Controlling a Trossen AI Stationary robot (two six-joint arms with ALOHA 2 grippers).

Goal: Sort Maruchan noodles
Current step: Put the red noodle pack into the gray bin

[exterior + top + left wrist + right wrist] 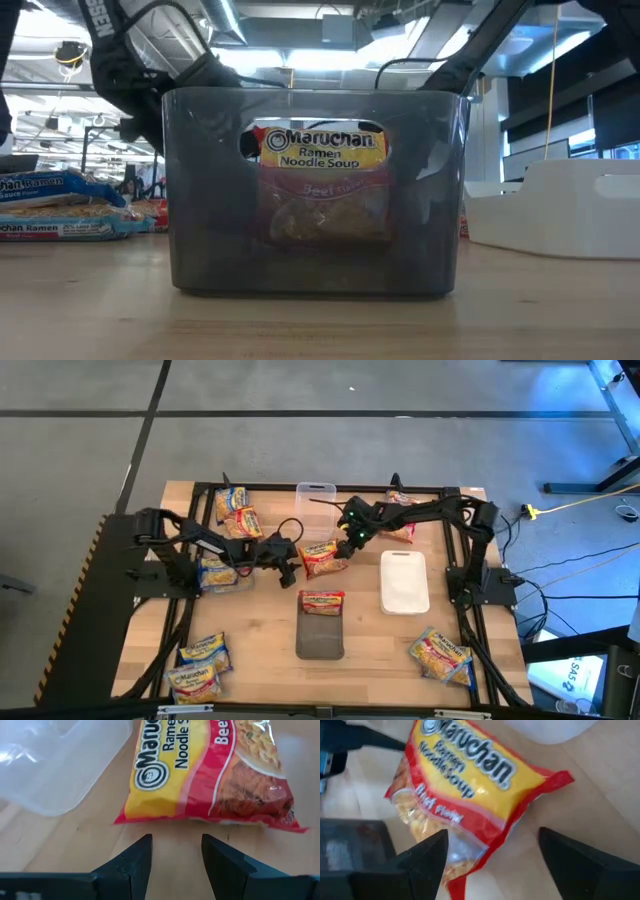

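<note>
While the red-and-yellow plastic beef ramen packet (323, 558) lies flat on the wooden table (260, 650) between the clear plastic container (315, 500) and the dark grey bin (320, 637), we take the step in hand to be picking it up for sorting. Our right gripper (492, 857) hovers just above it, fingers spread wide and empty. Our left gripper (176, 855) waits just beside the packet's edge, parted, holding nothing. One red packet (323, 185) already stands in the bin. Next we judge the right fingers must drop astride the packet and close.
</note>
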